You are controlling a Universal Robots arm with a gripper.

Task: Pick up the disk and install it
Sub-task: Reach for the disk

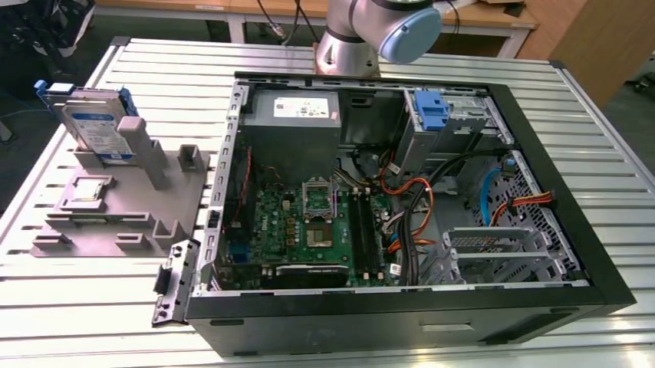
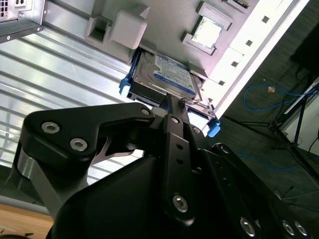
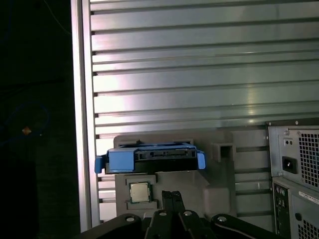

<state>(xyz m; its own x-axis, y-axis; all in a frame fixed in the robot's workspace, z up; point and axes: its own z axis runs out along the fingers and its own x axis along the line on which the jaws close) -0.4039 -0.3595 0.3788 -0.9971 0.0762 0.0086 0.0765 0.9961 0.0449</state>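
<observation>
**Clerk:** Item 1, the exterior view's left: disk [image 1: 94, 126], standing on edge in a slot of the grey holder [image 1: 123, 211] on the slatted table [image 1: 92, 307], label facing the camera. Not yet picked up.

**Fitter:** Anything crowding it?

**Clerk:** 1 grey post [image 1: 138, 149] of the holder, just beside the labelled face (I cannot tell whether they touch). Item 2, middle: open computer case [image 1: 409, 314], with the power supply [image 1: 297, 111] at its far wall and the motherboard [image 1: 307, 222] nearer the camera. Item 3, the exterior view's right: blue bracket [image 1: 434, 111], flat on the silver drive bay [image 1: 465, 115].

**Fitter:** And the gripper?

**Clerk:** Item 4: gripper [image 3: 172, 195], entered from the first wrist view. Its 2 fingers are pressed together with nothing between them. It is apart from the disk, which sits edge-on ahead of the tips.

**Fitter:** My judgement for the reach, then. Spread the fingers before closing in and set them square to the disk's 2 flat faces. Take hold on the exposed upper part, away from the post, and centre the grip along its length so it hangs level. Draw it straight along the slot, because a tilted pull would likely bind it in the holder.
</observation>
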